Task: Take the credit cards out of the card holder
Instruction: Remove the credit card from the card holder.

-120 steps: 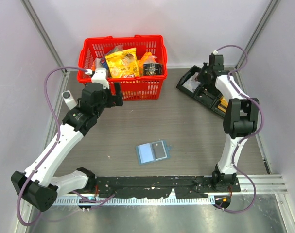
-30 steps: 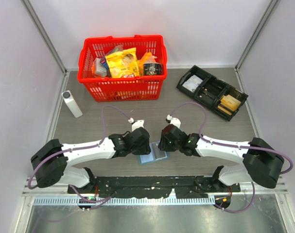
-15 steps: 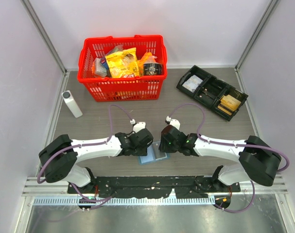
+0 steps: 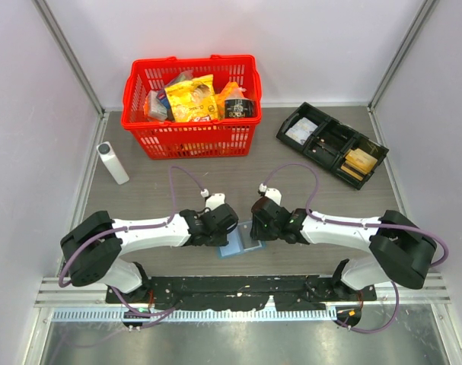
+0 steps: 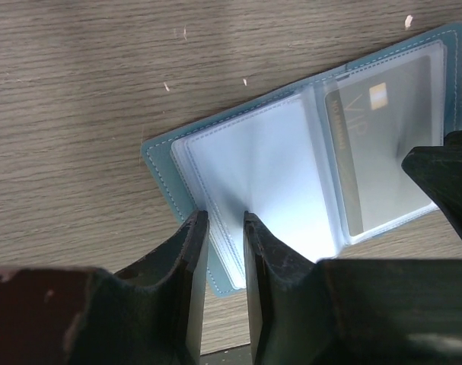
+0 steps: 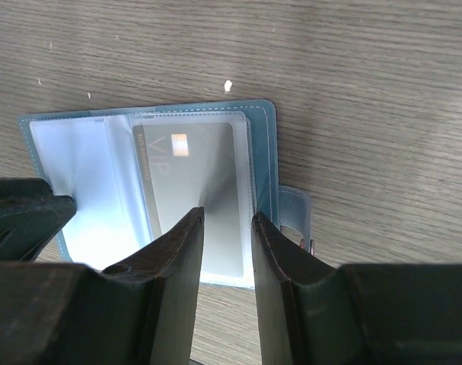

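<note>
Teal-blue card holder [image 5: 160, 163] with pale stitching; its clear inner sleeves look pale blue-white. Under one sleeve, a grey credit card [image 5: 387, 160] with a small gold square and faint VIP lettering. Grey-brown wood-grain table [image 5: 86, 68], flecked with white. Red lattice basket [image 4: 189, 141] holding yellow packets [image 4: 191, 99]. Black compartment tray [image 4: 333, 141]. White arms [image 4: 143, 232] with black joints.

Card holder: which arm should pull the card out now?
Right. The right gripper hangs open over the card in the card holder; the left gripper is over the empty-looking sleeve, better for pinning it down.
</note>
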